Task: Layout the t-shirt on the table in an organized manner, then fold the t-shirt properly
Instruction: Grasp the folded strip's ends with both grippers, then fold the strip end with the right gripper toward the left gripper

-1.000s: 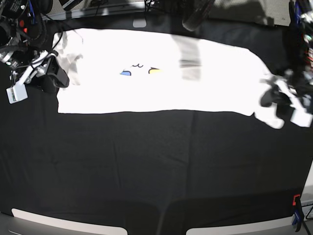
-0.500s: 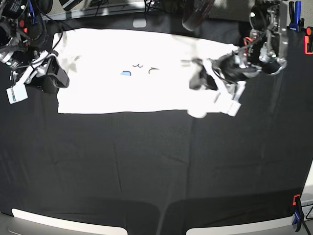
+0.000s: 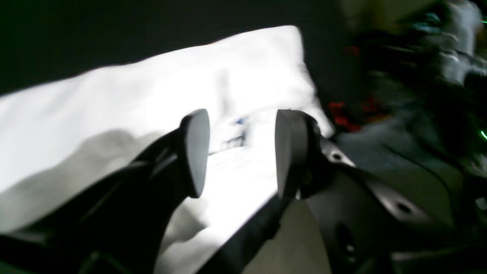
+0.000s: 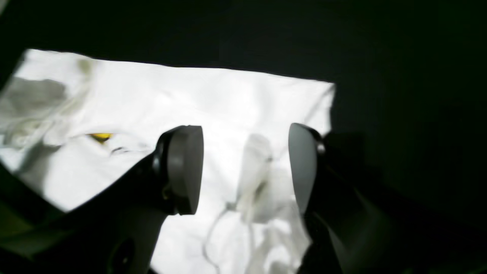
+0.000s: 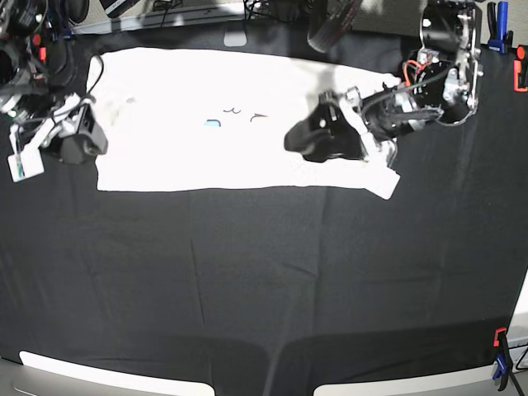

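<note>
The t-shirt [image 5: 223, 120] lies spread along the far part of the desk [image 5: 264, 280], a long white band on black cloth. It should handle as light, limp cotton: it will sag, crease and drag instead of sliding as a sheet, so a pinch at a hem, corner or sleeve edge seems the safest hold, with both layers caught together.

The left tool [image 3: 237, 152] hangs over the shirt's end, its jaws apart with nothing between them; white cloth passes under and beyond them. The right tool [image 4: 243, 167] is likewise spread wide and empty, poised above rumpled cloth at the other end, where a small fold [image 4: 257, 171] stands up directly between the jaws.

Most of the print is hidden: only a blue fleck [image 5: 213, 124] and a few dark marks show in the base view, and a yellow scrap [image 4: 101, 136] left of the right tool. Glare washes out the shirt's seams and folds. Both wrist views are blurred, but neither tool touches the cloth.
</note>
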